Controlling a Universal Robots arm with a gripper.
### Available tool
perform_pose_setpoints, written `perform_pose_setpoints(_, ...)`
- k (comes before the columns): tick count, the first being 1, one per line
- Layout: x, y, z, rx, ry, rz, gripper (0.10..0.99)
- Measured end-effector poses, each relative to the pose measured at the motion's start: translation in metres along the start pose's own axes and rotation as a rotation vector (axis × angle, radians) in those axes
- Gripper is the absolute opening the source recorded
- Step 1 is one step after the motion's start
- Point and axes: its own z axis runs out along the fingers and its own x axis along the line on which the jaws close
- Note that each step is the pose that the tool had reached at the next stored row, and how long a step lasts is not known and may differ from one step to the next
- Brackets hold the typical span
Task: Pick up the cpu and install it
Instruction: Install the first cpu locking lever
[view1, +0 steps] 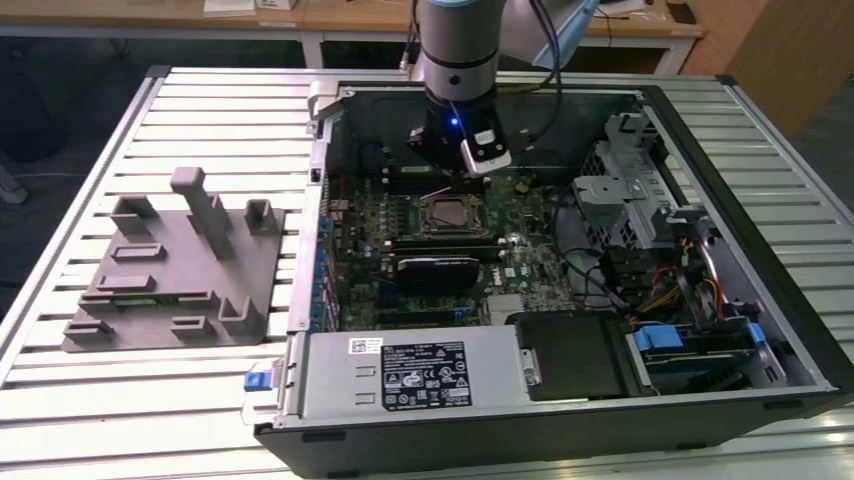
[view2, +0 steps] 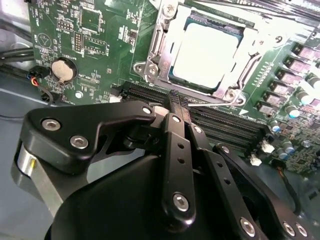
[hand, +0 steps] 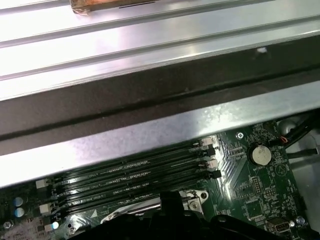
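Cpu (view2: 207, 54) seated in the motherboard (view2: 95, 35) socket, inside the open case (view1: 747, 300) on the tabletop (view1: 200, 390), jaws together and empty just beside the socket over the memory slots (hand: 130, 175), grey fixture (view1: 174, 265) near the tabletop's edge at the exterior view's left

Robotics laboratory or assembly test bench. A ribbed aluminium worktable (view1: 160, 400) carries an opened desktop computer case (view1: 561, 440) with its motherboard (view1: 534, 250) exposed at the centre. A grey moulded fixture (view1: 174, 270) lies at 9 o'clock of the case. Wooden desks (view1: 347, 20) stand at 12 o'clock, beyond the industrial robot arm (view1: 457, 50).
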Motion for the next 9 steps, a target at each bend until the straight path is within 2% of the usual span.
perform_pose_setpoints(4,0.0010,-0.0004,0.0032,0.004,-0.0184,0.001,0.106)
perform_pose_setpoints(9,0.0039,0.0003,0.0060,0.005,-0.0258,0.009,0.106)
